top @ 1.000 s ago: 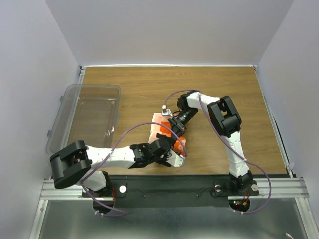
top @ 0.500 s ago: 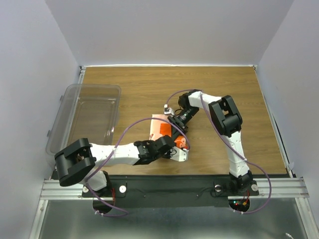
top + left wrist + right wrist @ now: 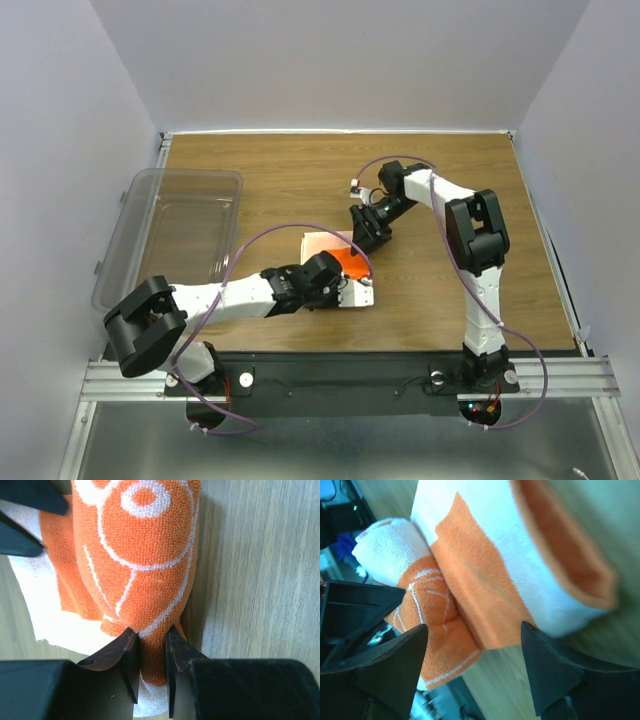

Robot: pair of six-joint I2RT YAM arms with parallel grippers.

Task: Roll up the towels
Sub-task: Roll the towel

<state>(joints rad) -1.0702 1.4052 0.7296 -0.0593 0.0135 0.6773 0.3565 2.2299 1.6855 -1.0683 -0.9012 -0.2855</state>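
The towel (image 3: pixel 350 264) lies partly rolled near the table's front middle, orange with white lines and a white panel. In the left wrist view the roll (image 3: pixel 145 555) runs away from me, and my left gripper (image 3: pixel 152 647) is shut on its near end. From above, that left gripper (image 3: pixel 343 284) sits at the towel's front edge. My right gripper (image 3: pixel 366 236) hovers just behind the towel. Its jaws stand wide open in the right wrist view (image 3: pixel 474 630), with the folded towel (image 3: pixel 485 570) below them and nothing held.
A clear plastic tub (image 3: pixel 170 230) stands at the table's left edge. Bare wooden table (image 3: pixel 300 175) stretches behind the towel and to its right. Purple cables loop over both arms.
My left gripper has shut on the end of the towel roll. My right gripper has let go of the towel, opened wide and drawn back toward the far right.
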